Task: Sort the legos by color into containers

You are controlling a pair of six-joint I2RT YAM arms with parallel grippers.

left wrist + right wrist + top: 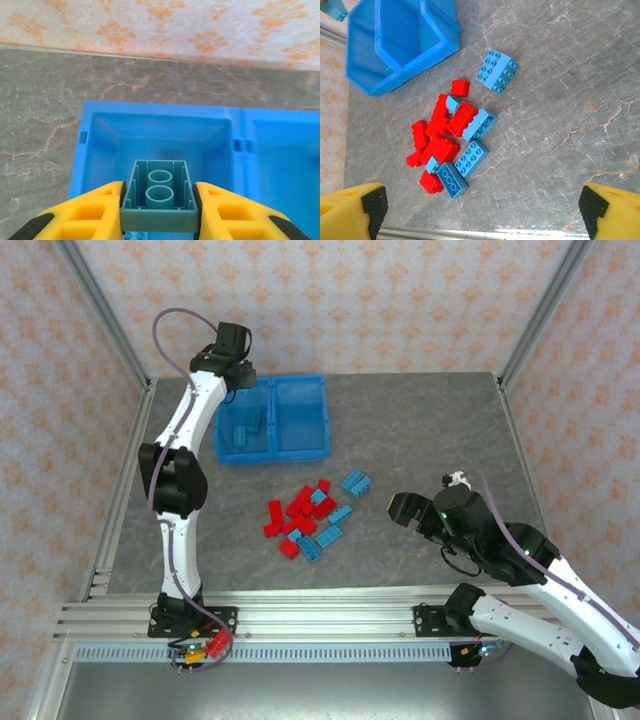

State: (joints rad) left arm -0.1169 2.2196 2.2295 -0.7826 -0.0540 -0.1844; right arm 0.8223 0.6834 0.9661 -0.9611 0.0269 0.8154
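Closest to the left wrist lens we see the left gripper (pixel 159 201), its yellow fingers (pixel 95 212) clamped on one light-blue brick (pixel 160 187), hollow underside toward the camera. The brick hangs over the left compartment (pixel 155 135) of the blue bin (pixel 150 107); we cannot tell whether it touches the floor.

From above, the left gripper (pixel 232 345) sits at the far left corner of the bin (pixel 272 455), which stands toward the far left of the table (pixel 430 430). A few sorted bricks (pixel 243 428), all light blue, lie in the left compartment (pixel 225 440). A middle wall (pixel 272 415) divides it from the right compartment (pixel 302 420).

The right gripper (pixel 402 512) hovers over the table just right of the loose pile (pixel 305 520), jaws spread wide apart. In its wrist view the right gripper (pixel 483 202) shows black-tipped fingers (pixel 374 202) at both lower corners. The pile (pixel 447 137) mixes red and light-blue bricks, touching or overlapping, near the bin (pixel 365 85) but apart from it. A pair of blue bricks (pixel 497 71) lies side by side, just off the pile.
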